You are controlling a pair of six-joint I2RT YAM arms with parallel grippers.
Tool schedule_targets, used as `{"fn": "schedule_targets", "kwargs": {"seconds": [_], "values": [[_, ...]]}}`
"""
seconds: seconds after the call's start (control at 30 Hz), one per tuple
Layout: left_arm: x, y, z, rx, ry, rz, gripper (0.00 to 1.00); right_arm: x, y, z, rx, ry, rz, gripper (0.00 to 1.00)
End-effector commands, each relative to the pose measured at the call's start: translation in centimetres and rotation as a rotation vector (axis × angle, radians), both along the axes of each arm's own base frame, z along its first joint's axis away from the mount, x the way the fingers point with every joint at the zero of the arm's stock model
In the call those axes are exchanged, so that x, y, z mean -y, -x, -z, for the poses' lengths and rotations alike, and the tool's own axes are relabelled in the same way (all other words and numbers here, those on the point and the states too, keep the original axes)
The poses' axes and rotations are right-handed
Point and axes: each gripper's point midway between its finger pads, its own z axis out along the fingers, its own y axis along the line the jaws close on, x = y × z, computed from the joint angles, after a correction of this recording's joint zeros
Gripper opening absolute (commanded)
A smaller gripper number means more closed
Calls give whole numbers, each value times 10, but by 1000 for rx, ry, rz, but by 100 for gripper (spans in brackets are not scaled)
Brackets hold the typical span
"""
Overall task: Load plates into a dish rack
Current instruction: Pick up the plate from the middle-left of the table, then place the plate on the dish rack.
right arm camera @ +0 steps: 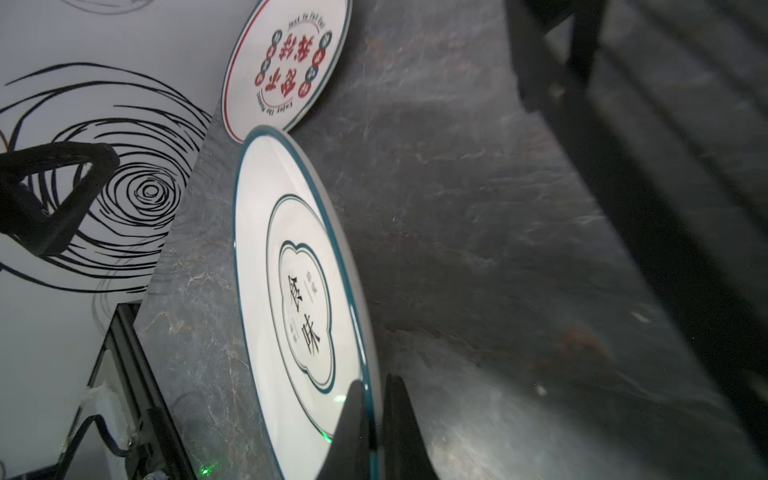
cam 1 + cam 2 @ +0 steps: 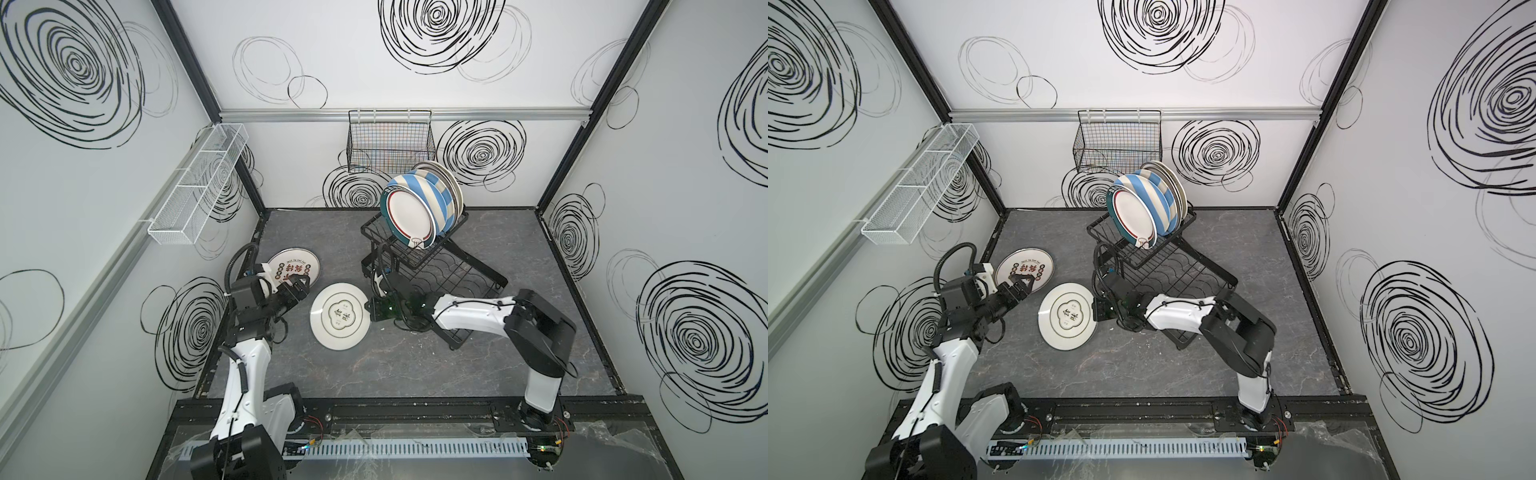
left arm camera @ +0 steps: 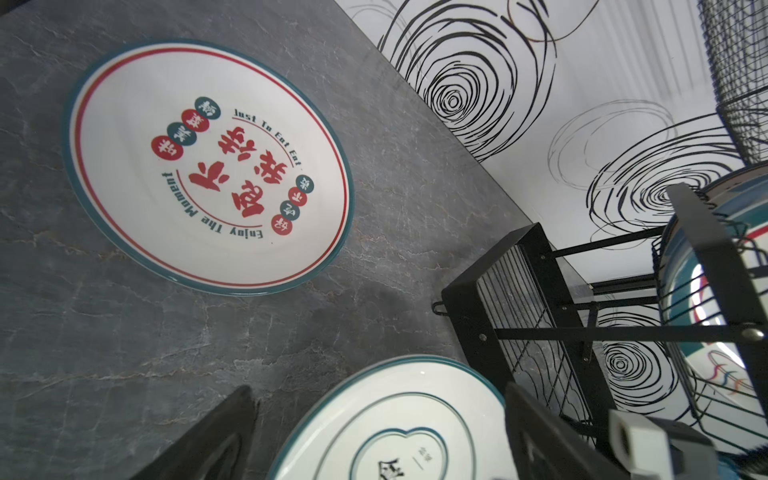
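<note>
Plates (image 2: pixel 422 199) already stand on edge in the upper basket of the dish rack (image 2: pixel 461 270), near centre in both top views. A teal-and-red-rimmed plate (image 2: pixel 409 218) is in front and a blue-and-cream striped plate (image 2: pixel 438 189) behind it. Further back are paler rims packed too tightly to count.

One plate lies flat on the bench (image 2: pixel 415 374) and another is tilted up in the right tool, so the job looks well past halfway. The red-lettered plate (image 2: pixel 291 259) sits left of centre. The left tool (image 2: pixel 300 286) hovers over its lower-right edge, jaws spread wide and holding nothing.

The cloud-motif plate (image 2: pixel 338 316) is at centre. The right tool (image 1: pixel 373 386) is pinched narrow on its rim, one finger above and one below. That edge has left the bench.

The plates are round, shallow and glossy, apparently glazed ceramic, with thin teal edge lines. The rack is thin black wire, and the wavy wires of its lower tray hold nothing visible. The bench is matt grey with a marbled stone pattern.
</note>
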Motion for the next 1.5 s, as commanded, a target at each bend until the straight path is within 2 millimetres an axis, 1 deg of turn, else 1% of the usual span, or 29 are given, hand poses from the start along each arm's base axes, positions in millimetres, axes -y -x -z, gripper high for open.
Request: {"fn": "schedule_targets", "kwargs": {"seconds": [0.0,0.03,0.1,0.2,0.23,0.33,0.43,0.6,0.63,0.7,0.77,0.83,0.9,1.0,1.27,1.47], "values": [[-3,-9,-24,64,-27,3,96,34,-10,-65,162,17,100,0],[-1,-10,-25,61,-34,13,96,45,-9,-75,189,44,113,0],[4,-13,-26,50,-55,36,96,64,-9,-102,263,72,134,0],[12,-18,-23,14,-106,60,96,97,-9,-151,380,95,200,0],[12,-19,-21,7,-142,69,96,109,-10,-168,409,112,227,0],[13,-27,-22,6,-153,65,96,138,-12,-218,493,154,306,0],[15,-39,-22,-11,-162,75,96,154,-11,-269,570,133,350,0],[26,-61,-22,-29,-197,94,96,165,-7,-343,682,56,377,0],[27,-66,-20,-31,-203,93,96,168,-8,-355,708,57,395,0],[28,-74,-15,-46,-205,86,96,177,-13,-370,760,91,447,0],[31,-83,-9,-61,-200,97,96,184,-22,-377,802,156,499,0],[37,-90,-8,-64,-199,113,96,187,-32,-379,829,232,538,0],[41,-96,-8,-61,-208,121,96,188,-38,-377,845,282,565,0],[41,-100,-2,-80,-211,125,96,189,-44,-374,856,327,598,0],[45,-107,21,-124,-185,151,96,185,-52,-347,844,411,615,0],[47,-107,26,-130,-177,159,96,183,-59,-333,852,473,631,0]]}}
